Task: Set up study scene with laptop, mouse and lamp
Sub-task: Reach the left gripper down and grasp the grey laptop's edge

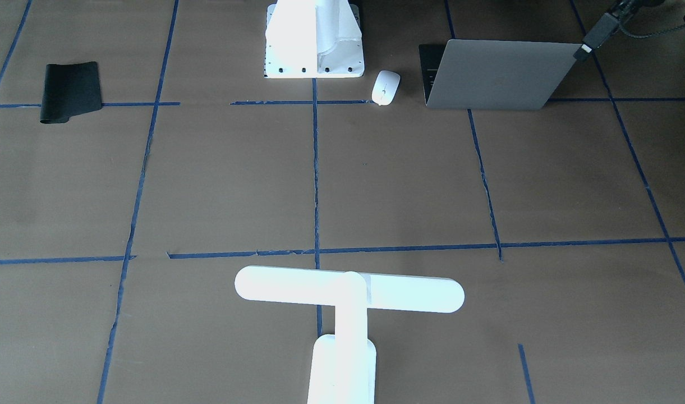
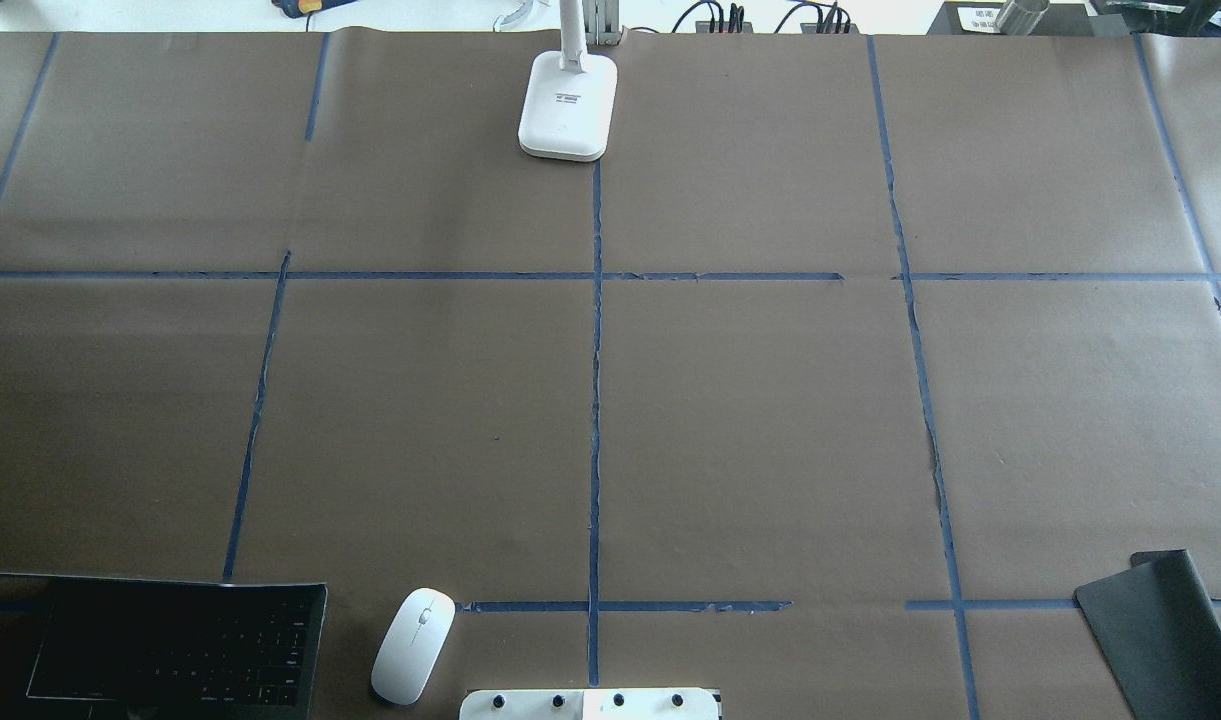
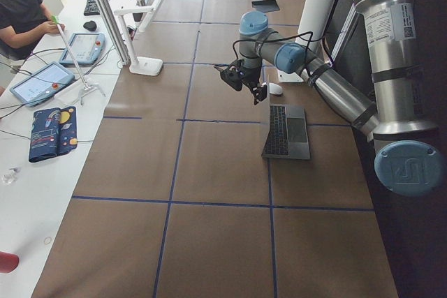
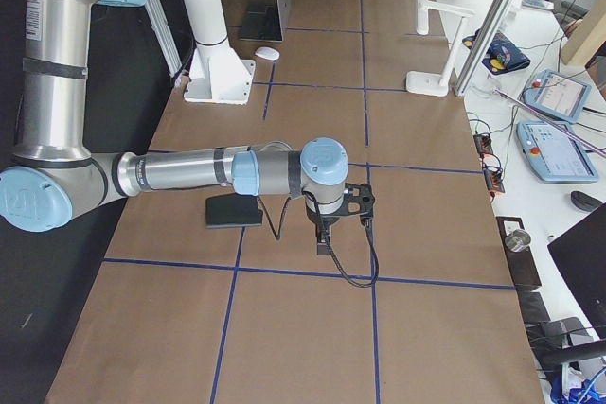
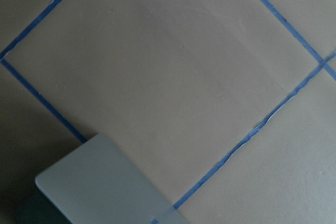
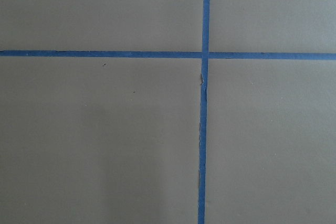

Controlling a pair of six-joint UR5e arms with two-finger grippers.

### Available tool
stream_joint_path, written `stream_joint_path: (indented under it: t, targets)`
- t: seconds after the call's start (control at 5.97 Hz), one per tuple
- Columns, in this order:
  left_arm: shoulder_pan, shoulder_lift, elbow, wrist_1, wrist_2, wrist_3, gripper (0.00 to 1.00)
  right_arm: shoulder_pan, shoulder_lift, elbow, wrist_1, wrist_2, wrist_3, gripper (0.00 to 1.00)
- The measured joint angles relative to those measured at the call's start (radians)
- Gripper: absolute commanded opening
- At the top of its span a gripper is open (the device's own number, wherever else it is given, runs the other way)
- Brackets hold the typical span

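Nearby, mouse (image 1: 385, 87) beside open laptop (image 1: 496, 76), seemingly apart.

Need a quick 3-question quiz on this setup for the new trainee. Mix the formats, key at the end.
1. Multiple choice: what lies between the laptop and the white pedestal? A) a mug B) the mouse C) a book
2. True or false: the laptop's lid is shut.
3. Fill in: the lamp stands across the table from the robot, and the black mat lies on the robot's ___ side.

Key: 1 B; 2 false, the lid stands open; 3 right.
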Motion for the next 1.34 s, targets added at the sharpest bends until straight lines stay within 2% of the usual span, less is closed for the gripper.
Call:
stream_joint_path:
  t: [0.33,0.67,1.34]
  targets:
    - [0.068,0.003,-0.035,0.004,0.046,-0.239,1.0,0.001,0.006,0.012,0.0,-0.001,0.0,1.0]
    - [0.242,0.007,-0.052,0.006,0.19,-0.463,1.0,0.002,0.008,0.025,0.0,-0.001,0.0,1.0]
    - [0.479,0.026,-0.065,0.028,0.32,-0.699,1.0,0.002,0.008,0.03,0.0,-0.001,0.003,1.0]
